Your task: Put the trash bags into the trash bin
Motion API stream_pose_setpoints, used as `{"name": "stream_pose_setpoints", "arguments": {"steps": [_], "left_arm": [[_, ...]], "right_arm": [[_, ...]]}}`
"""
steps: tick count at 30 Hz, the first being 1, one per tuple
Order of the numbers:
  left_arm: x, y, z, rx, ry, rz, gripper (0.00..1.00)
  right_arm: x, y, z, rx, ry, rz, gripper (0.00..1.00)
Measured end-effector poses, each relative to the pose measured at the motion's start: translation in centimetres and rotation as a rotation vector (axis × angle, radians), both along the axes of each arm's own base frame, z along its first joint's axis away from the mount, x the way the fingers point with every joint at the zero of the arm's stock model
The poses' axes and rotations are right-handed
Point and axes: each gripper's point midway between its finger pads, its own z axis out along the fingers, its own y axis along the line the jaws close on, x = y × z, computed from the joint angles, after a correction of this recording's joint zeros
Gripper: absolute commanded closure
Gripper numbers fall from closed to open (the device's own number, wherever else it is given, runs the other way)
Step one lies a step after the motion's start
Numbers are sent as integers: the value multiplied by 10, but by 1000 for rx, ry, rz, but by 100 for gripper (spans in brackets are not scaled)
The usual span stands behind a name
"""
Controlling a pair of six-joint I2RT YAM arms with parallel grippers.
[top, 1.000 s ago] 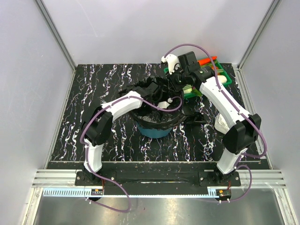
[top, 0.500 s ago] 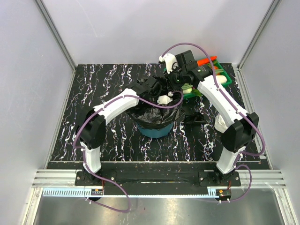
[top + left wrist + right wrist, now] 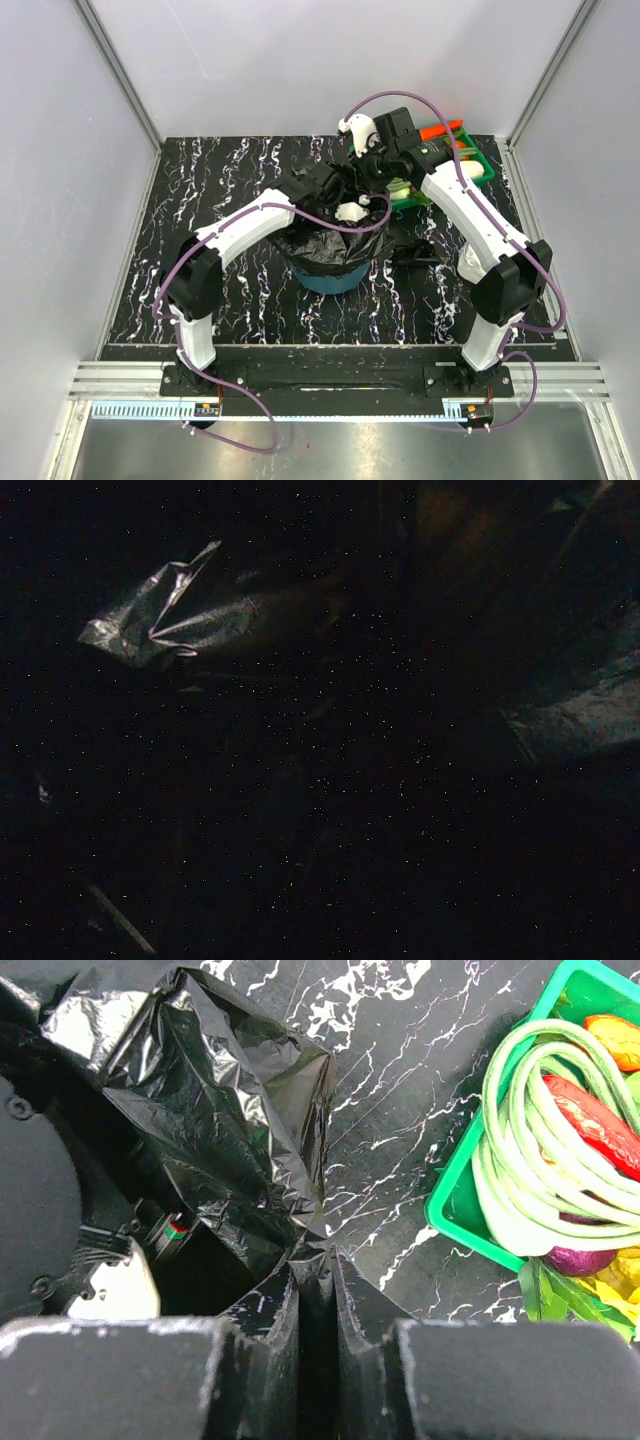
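A glossy black trash bag (image 3: 335, 250) is draped over the teal trash bin (image 3: 325, 284), of which only the lower wall shows. My right gripper (image 3: 368, 178) is at the bag's far edge. In the right wrist view it (image 3: 315, 1260) is shut on a fold of the film (image 3: 220, 1090). My left gripper (image 3: 350, 207) reaches down into the bag's mouth with its fingers hidden. The left wrist view is nearly black, with only a crinkled patch of film (image 3: 165, 615) catching light. More black film (image 3: 412, 252) lies on the table to the right of the bin.
A green tray (image 3: 484, 172) of vegetables stands at the back right, close to the right gripper; its rim (image 3: 450, 1222) shows in the right wrist view. A white plastic wad (image 3: 472, 265) lies by the right arm. Grey walls enclose the marbled table.
My left wrist has moved up within the bag's mouth. The right gripper has held the bag's far edge almost still. Over the last half second almost nothing has shifted.
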Motion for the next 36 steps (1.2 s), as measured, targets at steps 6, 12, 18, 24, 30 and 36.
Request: {"name": "stream_pose_setpoints", "arguments": {"steps": [6, 12, 18, 24, 30, 36], "left_arm": [[-4, 0, 17, -19, -28, -18, 1], [-3, -1, 36, -62, -64, -9, 1], [5, -3, 63, -131, -135, 19, 1], [10, -5, 80, -175, -185, 29, 1], [13, -3, 100, -213, -235, 35, 1], [18, 2, 115, -237, -276, 53, 1]], "right_arm": [[0, 2, 1, 2, -7, 5, 100], [1, 1, 1, -5, -12, 6, 100], [1, 0, 1, -10, -12, 4, 100], [1, -1, 0, -14, -12, 0, 100], [1, -1, 0, -16, -11, -1, 100], [1, -2, 0, -19, -11, -4, 100]]}}
